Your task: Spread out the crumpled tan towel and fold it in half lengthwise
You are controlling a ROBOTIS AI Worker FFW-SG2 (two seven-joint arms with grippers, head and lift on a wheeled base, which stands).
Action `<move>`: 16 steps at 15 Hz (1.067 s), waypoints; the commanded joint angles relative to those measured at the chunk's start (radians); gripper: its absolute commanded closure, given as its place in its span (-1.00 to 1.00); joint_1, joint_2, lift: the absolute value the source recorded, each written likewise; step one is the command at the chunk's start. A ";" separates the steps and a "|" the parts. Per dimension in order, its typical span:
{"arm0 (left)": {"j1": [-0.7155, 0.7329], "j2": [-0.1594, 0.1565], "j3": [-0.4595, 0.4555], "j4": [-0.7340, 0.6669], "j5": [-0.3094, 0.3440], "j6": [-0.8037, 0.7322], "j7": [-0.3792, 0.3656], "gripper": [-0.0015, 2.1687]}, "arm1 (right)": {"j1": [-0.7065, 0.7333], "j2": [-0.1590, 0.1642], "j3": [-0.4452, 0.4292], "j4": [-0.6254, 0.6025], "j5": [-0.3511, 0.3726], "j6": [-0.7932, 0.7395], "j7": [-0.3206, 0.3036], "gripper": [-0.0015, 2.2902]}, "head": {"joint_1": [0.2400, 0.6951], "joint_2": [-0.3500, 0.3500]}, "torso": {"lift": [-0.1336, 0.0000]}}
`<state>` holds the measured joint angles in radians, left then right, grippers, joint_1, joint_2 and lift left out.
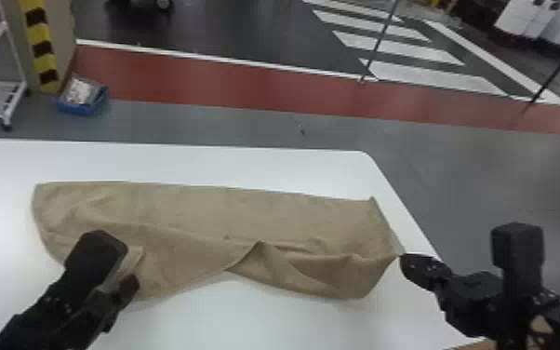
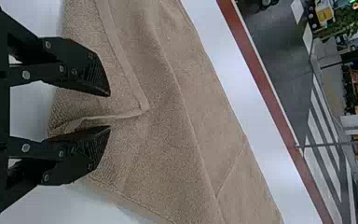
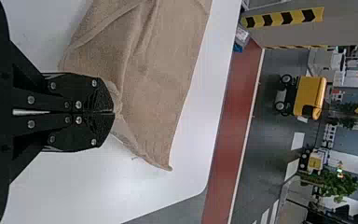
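Tan towel (image 1: 190, 205): Near-Side Grip for Spreading

The towel lies left to right across the desk (image 1: 209, 160), far edge nearly straight, near side rumpled and partly turned over. The right tool (image 3: 114, 112) pinches the near right edge, presumably to draw out that end. The left tool (image 2: 109, 111) is spread at the near left, a raised hem between its fingers, likely placed to grip it. Spreading appears incomplete; flatten the near side before folding.
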<state>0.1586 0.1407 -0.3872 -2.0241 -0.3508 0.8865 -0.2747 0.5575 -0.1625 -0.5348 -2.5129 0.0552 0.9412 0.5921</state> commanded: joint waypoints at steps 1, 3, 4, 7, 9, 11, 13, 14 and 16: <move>0.015 0.000 0.007 -0.025 -0.023 0.055 0.026 0.73 | -0.001 0.008 0.001 -0.001 -0.002 0.000 0.000 0.02 | 1.00 -1.00 | -0.84; 0.078 0.004 0.053 -0.108 -0.016 0.058 0.071 0.73 | 0.001 0.009 -0.001 -0.001 -0.002 0.000 0.000 0.02 | 1.00 -1.00 | -0.84; 0.116 0.007 0.073 -0.165 -0.008 0.058 0.115 0.73 | 0.001 0.011 -0.002 -0.001 -0.003 0.000 0.000 0.02 | 1.00 -1.00 | -0.84; 0.239 0.010 0.157 -0.262 0.075 0.039 0.196 0.73 | 0.004 0.015 0.004 0.000 -0.005 -0.003 0.005 0.02 | 1.00 -0.98 | -0.84; 0.289 0.010 0.186 -0.268 0.125 0.027 0.265 0.74 | 0.004 0.015 0.010 0.000 -0.002 -0.003 0.009 0.02 | 1.00 -0.91 | -0.84; 0.323 0.010 0.208 -0.268 0.207 0.021 0.361 0.73 | 0.004 0.015 0.013 -0.001 0.000 -0.003 0.011 0.02 | 1.00 -0.84 | -0.84; 0.334 0.011 0.217 -0.257 0.276 0.009 0.465 0.62 | 0.007 0.018 0.010 0.000 0.000 -0.003 0.011 0.02 | 1.00 -0.77 | -0.84; 0.337 0.010 0.231 -0.254 0.312 0.009 0.508 0.31 | 0.007 0.020 0.006 0.000 0.002 -0.003 0.011 0.02 | 1.00 -0.74 | -0.84; 0.338 0.010 0.248 -0.255 0.349 -0.007 0.529 0.10 | 0.005 0.020 -0.011 0.002 0.006 -0.006 0.009 0.02 | 1.00 -0.71 | -0.84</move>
<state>0.4958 0.1505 -0.1503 -2.2798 -0.0286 0.8888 0.2492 0.5642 -0.1426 -0.5347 -2.5123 0.0576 0.9380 0.6016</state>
